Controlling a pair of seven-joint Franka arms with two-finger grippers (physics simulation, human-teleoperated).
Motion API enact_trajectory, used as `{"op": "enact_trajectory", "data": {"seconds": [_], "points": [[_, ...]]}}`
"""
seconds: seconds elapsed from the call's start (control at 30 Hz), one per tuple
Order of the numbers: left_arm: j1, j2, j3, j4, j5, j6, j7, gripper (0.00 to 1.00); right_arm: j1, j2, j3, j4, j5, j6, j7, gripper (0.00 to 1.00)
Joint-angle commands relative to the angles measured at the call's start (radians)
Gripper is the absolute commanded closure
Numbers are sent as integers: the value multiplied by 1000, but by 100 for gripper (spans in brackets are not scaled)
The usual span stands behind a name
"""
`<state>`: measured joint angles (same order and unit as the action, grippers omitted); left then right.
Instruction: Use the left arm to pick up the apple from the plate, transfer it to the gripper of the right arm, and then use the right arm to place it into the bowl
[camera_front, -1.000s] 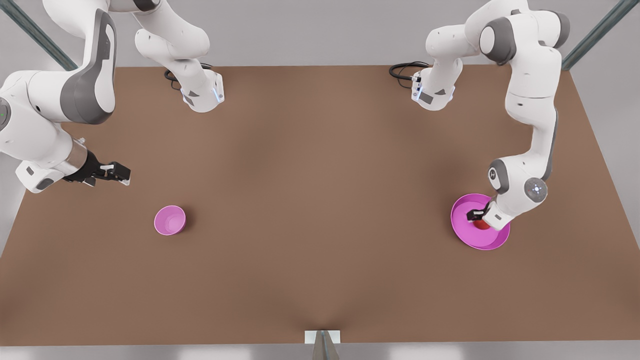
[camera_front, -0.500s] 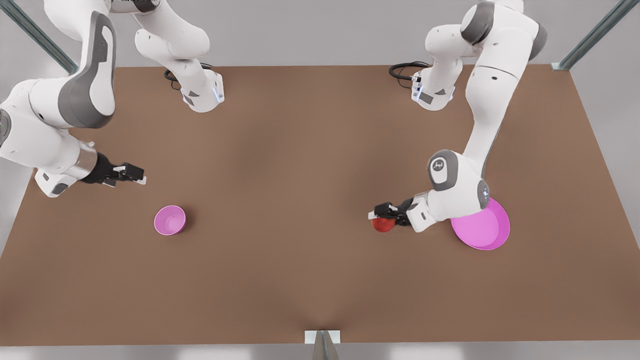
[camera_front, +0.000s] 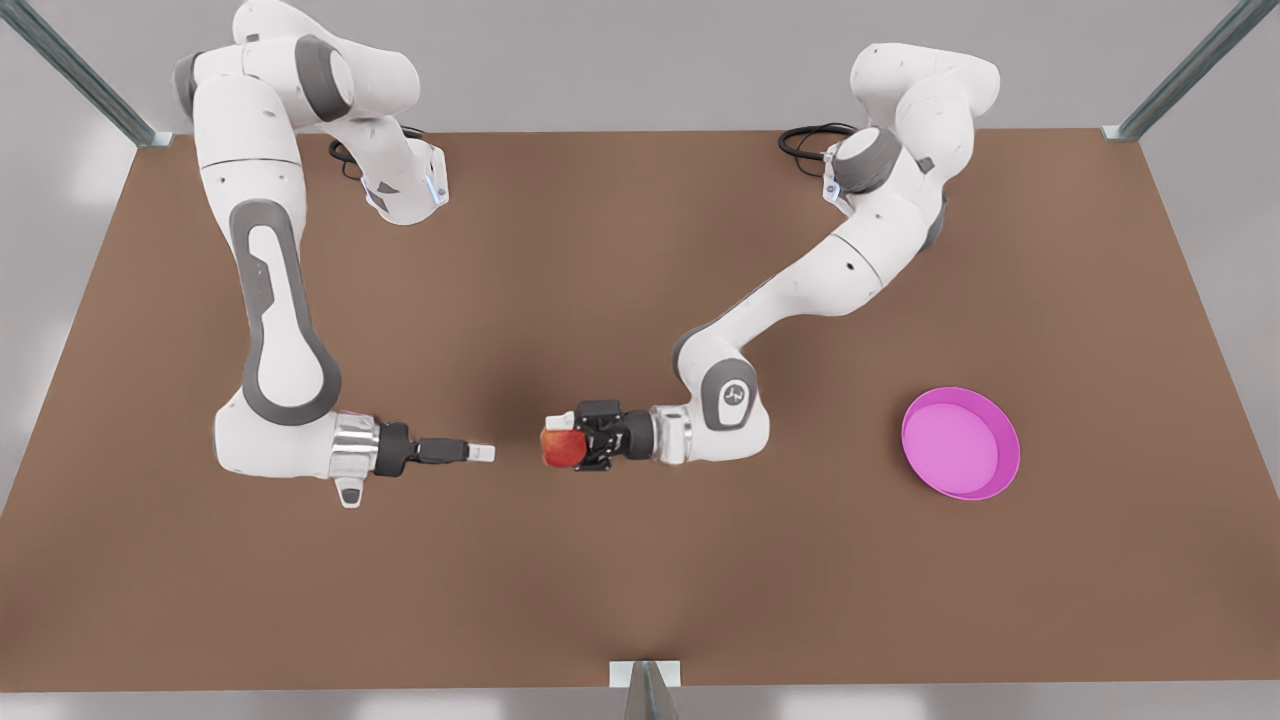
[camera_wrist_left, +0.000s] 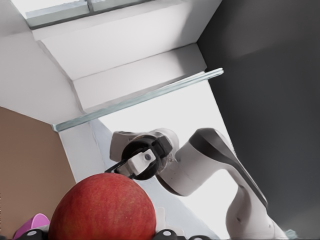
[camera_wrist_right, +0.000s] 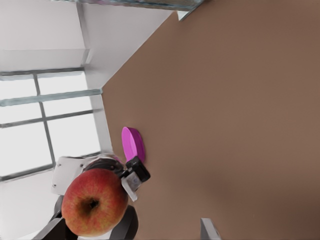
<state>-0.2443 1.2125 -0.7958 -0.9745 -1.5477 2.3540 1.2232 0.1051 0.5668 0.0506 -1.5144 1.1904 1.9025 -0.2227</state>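
Note:
The red apple (camera_front: 558, 448) hangs over the middle of the table, and my left gripper (camera_front: 572, 446) is shut on it, reaching in from the front view's right. The apple (camera_wrist_left: 102, 207) sits close up in the left wrist view. My right gripper (camera_front: 482, 452) points at it from the front view's left, open, a short gap away. The right wrist view faces the apple (camera_wrist_right: 95, 202). The pink plate (camera_front: 960, 443) lies bare at the front view's right. The right arm covers the bowl in the front view; its pink rim (camera_wrist_left: 29, 223) peeks out in the left wrist view.
Both arm bases (camera_front: 405, 190) (camera_front: 865, 185) stand at the table's far edge with black cables beside them. The brown table (camera_front: 640, 580) spreads wide in front of the grippers. A small white bracket (camera_front: 645, 675) sits at the near edge.
The left arm lifted the apple off the plate and carried it toward the table's middle. The right arm swung in from the front view's left to face it, now covering the bowl.

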Motion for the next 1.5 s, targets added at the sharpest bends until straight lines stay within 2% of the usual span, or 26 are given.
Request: {"op": "enact_trajectory", "data": {"seconds": [0.0,0.1,0.3,0.5,0.83,1.3,1.47], "points": [[-1,15,-25,5,-26,-4,1242,30,1,10,0,3,83,113,-365,0],[-1,16,-30,5,-28,-9,1254,30,21,18,2,-13,86,121,-412,0],[-3,45,-36,5,-28,-10,1257,30,7,-99,25,-155,86,89,-446,0],[-20,61,-40,5,-29,-9,1257,30,22,-93,29,-150,110,104,-405,0],[-23,68,-40,5,-29,-9,1257,30,28,-116,54,-171,100,98,-129,0],[-27,75,-39,5,-28,-7,1257,30,59,-91,72,-196,103,116,-125,0],[-27,75,-39,5,-28,-9,1257,30,105,-74,74,-182,133,201,-119,0]]}}
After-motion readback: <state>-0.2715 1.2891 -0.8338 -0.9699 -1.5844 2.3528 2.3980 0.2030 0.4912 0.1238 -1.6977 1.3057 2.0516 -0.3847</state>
